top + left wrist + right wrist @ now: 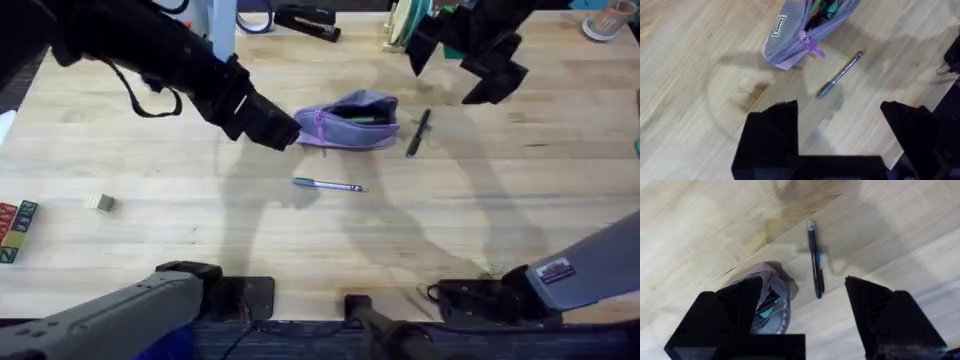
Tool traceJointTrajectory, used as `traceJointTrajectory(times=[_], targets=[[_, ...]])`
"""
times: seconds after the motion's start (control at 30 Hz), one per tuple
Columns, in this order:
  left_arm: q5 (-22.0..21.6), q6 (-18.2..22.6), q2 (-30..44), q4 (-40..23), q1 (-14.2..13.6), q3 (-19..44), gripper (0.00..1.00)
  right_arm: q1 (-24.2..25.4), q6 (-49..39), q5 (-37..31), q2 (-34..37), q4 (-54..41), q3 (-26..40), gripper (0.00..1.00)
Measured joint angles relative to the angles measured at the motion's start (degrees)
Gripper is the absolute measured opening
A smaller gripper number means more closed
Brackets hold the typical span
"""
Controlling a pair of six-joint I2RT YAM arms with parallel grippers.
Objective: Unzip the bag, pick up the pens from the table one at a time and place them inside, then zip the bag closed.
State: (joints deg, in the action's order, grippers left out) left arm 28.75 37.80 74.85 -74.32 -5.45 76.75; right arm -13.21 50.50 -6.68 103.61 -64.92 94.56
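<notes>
The lavender bag (348, 122) lies unzipped on the table (200, 240), with coloured things showing in its mouth. My left gripper (280, 132) hovers at the bag's left end, open and holding nothing. In the left wrist view the bag (800, 30) and the silvery pen (840, 75) lie beyond my open gripper (840, 130). That silvery pen (328, 185) rests in front of the bag. The black pen (418, 132) lies just right of the bag. My right gripper (455, 72) hangs open above and behind it. The right wrist view shows the black pen (815, 260) and the bag (771, 305) under the open gripper (805, 315).
A black stapler (308, 20) and round stacked items (405, 20) sit at the table's far edge. A cup (605, 18) stands at the far right. Coloured wooden blocks (15, 230) and a small pale block (100, 203) lie at the left.
</notes>
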Motion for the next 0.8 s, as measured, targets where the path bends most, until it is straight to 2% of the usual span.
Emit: traceJointTrajectory(times=[0.47,0.8], targets=[[0.00,0.00,0.00,0.00,0.00,0.00,0.994,0.00,-5.43,-1.44,5.27,5.47,-0.36,0.994],[0.00,0.00,0.00,0.00,0.00,0.00,0.995,0.00,-5.98,-1.46,5.33,12.53,-7.10,0.994]])
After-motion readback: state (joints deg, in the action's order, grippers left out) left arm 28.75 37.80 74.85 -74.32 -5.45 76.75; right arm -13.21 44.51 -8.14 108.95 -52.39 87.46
